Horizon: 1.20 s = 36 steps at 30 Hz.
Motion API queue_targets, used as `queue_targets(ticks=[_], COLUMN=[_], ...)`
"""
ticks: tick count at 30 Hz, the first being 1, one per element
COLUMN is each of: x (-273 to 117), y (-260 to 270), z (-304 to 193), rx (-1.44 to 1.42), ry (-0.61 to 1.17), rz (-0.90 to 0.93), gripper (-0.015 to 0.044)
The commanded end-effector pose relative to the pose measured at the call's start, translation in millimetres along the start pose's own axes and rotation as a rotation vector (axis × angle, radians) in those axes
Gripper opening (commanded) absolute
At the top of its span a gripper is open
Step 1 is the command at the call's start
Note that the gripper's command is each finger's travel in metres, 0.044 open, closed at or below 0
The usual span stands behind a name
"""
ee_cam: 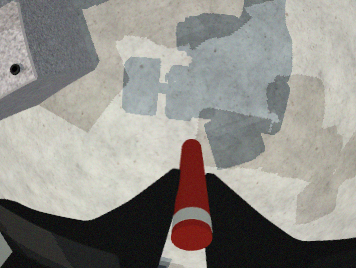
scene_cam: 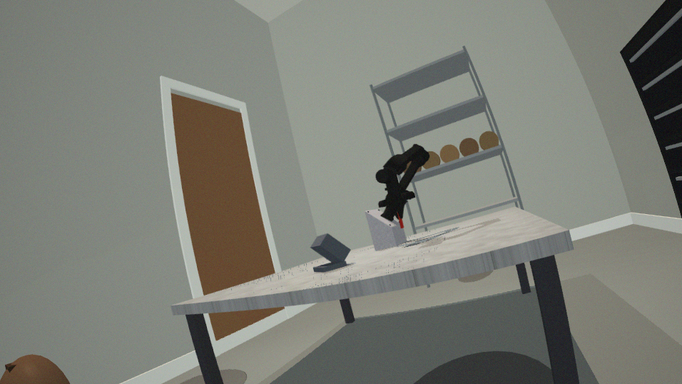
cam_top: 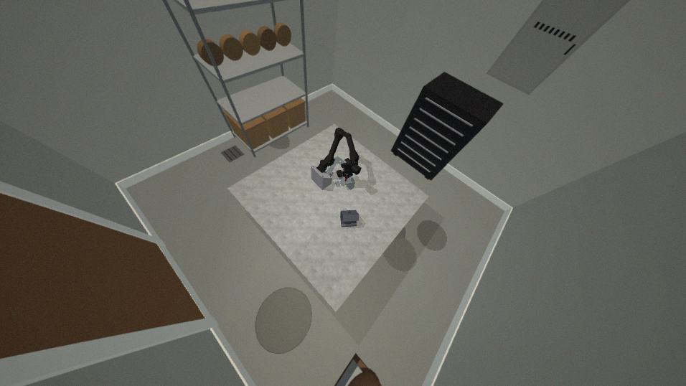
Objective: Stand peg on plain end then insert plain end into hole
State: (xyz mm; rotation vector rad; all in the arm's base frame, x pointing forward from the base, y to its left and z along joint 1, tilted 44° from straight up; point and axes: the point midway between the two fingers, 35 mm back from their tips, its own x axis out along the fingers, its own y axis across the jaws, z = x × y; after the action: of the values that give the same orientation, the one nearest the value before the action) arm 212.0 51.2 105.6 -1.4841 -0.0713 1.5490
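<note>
The red peg (cam_top: 346,178) (scene_cam: 401,222) (ee_cam: 192,192) is held between the fingers of my gripper (ee_cam: 191,178). In the wrist view its white-banded end is nearest the camera and its plain end points away, down toward the table. In the exterior view the plain end hangs above the table top, a little tilted. My gripper is shut on the peg. The sloped panel (cam_top: 321,178) (scene_cam: 384,232) (ee_cam: 55,37) stands close beside the gripper, at the upper left in the wrist view. Its hole cannot be made out in any view.
A dark grey angled block on a base (cam_top: 349,217) (scene_cam: 330,247) stands on the table (cam_top: 297,230) (scene_cam: 457,253), farther from the arm than the panel. A small dark dot (ee_cam: 15,69) marks the panel's face near a corner. A shelf rack and a black cabinet stand beyond the table.
</note>
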Motion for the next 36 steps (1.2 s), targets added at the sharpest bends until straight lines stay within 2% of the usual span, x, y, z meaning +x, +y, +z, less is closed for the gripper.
queue_targets(ticks=[1, 36], x=[0.8, -3.3], y=[2.3, 18.4], z=[-9.4, -92.8], rx=[0.027, 0.270], ry=[0.029, 0.330], rz=[0.010, 0.022], gripper=[0.0000, 0.0000])
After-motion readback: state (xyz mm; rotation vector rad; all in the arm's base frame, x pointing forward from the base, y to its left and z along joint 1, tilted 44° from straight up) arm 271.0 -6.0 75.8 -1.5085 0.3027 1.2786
